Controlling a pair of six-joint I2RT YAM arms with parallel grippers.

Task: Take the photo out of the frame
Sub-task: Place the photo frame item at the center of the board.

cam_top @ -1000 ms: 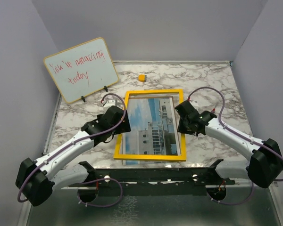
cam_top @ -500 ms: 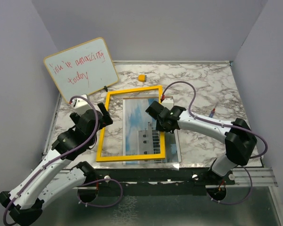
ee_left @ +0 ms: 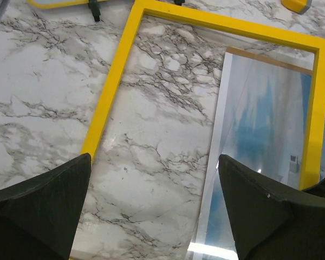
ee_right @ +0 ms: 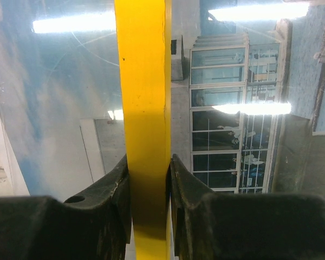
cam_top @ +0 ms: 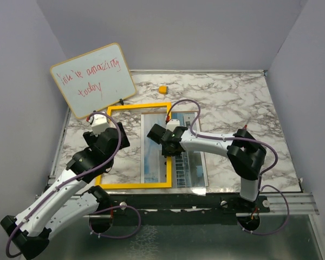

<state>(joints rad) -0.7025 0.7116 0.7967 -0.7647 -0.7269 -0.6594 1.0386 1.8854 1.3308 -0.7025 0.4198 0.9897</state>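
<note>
The yellow frame (cam_top: pixel 135 108) lies flat on the marble table, shifted left so that only its right bar crosses the photo (cam_top: pixel 192 168). The photo, a building under blue sky, lies flat on the table, mostly to the right of the frame. My right gripper (cam_top: pixel 161 142) is shut on the frame's right bar (ee_right: pixel 143 108), one finger (ee_right: pixel 111 189) pressed on each side, with the photo (ee_right: pixel 233 108) beneath. My left gripper (cam_top: pixel 112 135) hovers open over the frame's left half. Its fingers (ee_left: pixel 43 200) are spread wide above bare marble, with the frame's left bar (ee_left: pixel 108 97) and the photo's edge (ee_left: pixel 260 135) in view.
A whiteboard (cam_top: pixel 92 80) with red handwriting leans on its stand at the back left, close to the frame's top corner. A small yellow block (cam_top: pixel 162 89) sits behind the frame. Walls close in the left, back and right sides.
The right gripper has dragged the frame leftwards, uncovering most of the photo, which stayed in place. The left arm has drawn back to the left, still open.
</note>
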